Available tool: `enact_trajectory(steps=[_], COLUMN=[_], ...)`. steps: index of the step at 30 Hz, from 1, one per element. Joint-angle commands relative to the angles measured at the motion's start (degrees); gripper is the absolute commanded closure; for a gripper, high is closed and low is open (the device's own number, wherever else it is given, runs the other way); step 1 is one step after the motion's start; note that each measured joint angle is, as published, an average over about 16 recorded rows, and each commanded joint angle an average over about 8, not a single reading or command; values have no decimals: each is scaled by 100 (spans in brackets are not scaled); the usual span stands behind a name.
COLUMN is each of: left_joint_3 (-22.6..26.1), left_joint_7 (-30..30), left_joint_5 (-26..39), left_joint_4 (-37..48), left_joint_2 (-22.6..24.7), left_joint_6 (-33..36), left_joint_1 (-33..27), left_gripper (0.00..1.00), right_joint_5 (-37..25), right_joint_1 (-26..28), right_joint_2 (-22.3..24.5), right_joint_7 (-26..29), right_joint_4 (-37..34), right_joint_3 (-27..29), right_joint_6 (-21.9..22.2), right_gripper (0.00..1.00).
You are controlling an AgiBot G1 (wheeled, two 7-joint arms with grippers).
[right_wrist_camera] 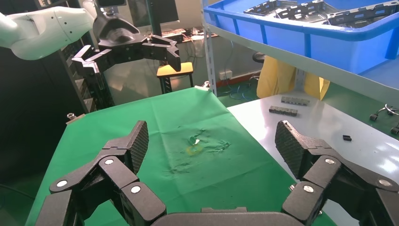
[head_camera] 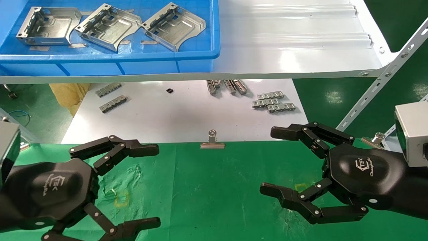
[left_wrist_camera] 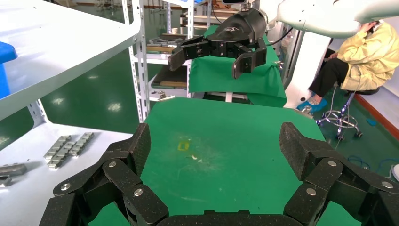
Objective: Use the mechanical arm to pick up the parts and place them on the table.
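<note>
Three silver stamped parts lie side by side in a blue bin (head_camera: 140,63) on the white shelf: left part (head_camera: 46,26), middle part (head_camera: 106,26), right part (head_camera: 174,26). They also show in the right wrist view (right_wrist_camera: 301,8). The green cloth table (head_camera: 214,187) holds no part. My left gripper (head_camera: 152,185) is open and empty above the table's left side. My right gripper (head_camera: 269,160) is open and empty above its right side. Each wrist view shows its own fingers (left_wrist_camera: 136,146) (right_wrist_camera: 136,141) spread wide over bare cloth, with the other gripper (left_wrist_camera: 211,54) (right_wrist_camera: 127,54) farther off.
A glossy white shelf (head_camera: 294,47) overhangs a white sheet (head_camera: 180,113) with small ridged grey strips (head_camera: 273,102) (head_camera: 110,97). A metal binder clip (head_camera: 212,140) sits at the cloth's far edge. A slanted perforated shelf brace (head_camera: 381,83) stands at the right. Yellow square marks (head_camera: 121,198) are on the cloth.
</note>
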Motion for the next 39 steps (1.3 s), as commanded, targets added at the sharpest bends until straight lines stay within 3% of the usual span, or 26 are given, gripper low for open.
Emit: enact_trajectory(steps=[1,12,23,32,39], left_joint_3=[1,-17,-1,378,977], left_joint_7=[-2,32,-28,-494,-1016], left_joint_5=[-4,175,538,1519,2608], left_joint_4=[-5,351,1167,1989,2699], left_joint_2=[-2,270,760,1066,1240], left_joint_6=[10,-474,-1262,-2261,-2549], left_joint_1=[3,-303,-1251,-2354,-3362], left_gripper=[0,0,0,0,0], right_joint_5=[0,0,0,0,0], right_joint_1=[0,0,0,0,0], right_joint_2=[0,0,0,0,0], right_joint_7=[0,0,0,0,0], right_joint_4=[0,0,0,0,0], right_joint_3=[0,0,0,0,0], right_joint_6=[0,0,0,0,0], right_gripper=[100,100,100,100,100])
